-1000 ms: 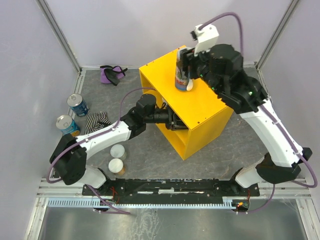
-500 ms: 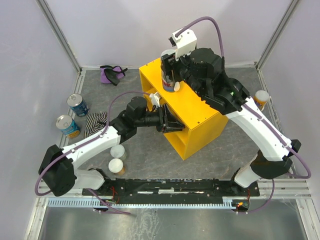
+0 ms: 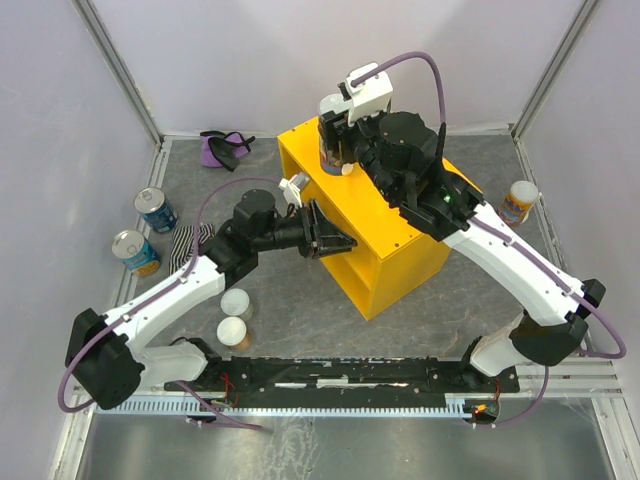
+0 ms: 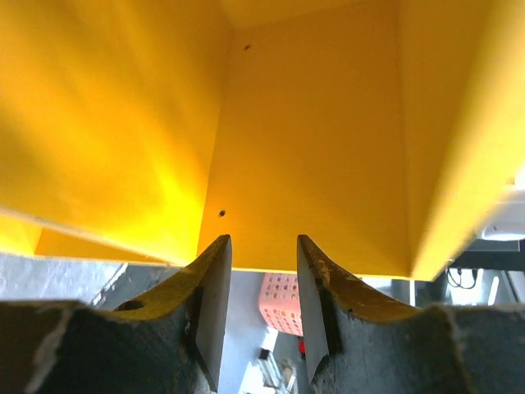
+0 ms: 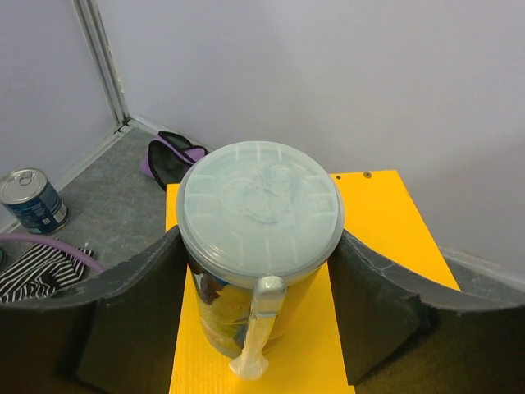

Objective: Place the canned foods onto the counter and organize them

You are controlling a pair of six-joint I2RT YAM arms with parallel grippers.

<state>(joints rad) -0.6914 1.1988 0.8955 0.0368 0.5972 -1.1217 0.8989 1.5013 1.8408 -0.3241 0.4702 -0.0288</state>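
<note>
Tins (image 3: 155,210): left of frame, on the table (image 3: 300,290) — well apart from the counter (image 3: 400,235).
Left gripper (image 4: 258,246): at the counter's hollow side; fingers (image 4: 215,279) a narrow gap apart, pinching nothing.
Tube (image 5: 259,197): upper middle, at the counter top's far-left corner.
Right gripper (image 5: 261,246): fingers (image 5: 373,304) spread wide, clamped on the tube's sides.
Risk: the tube is near the edge — released tilted, it may topple off.

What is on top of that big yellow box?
One tall can with a pale lid, at the far left corner, gripped by the right claw; whether it rests on the yellow box is unclear. The right arm hides part of the top.
</note>
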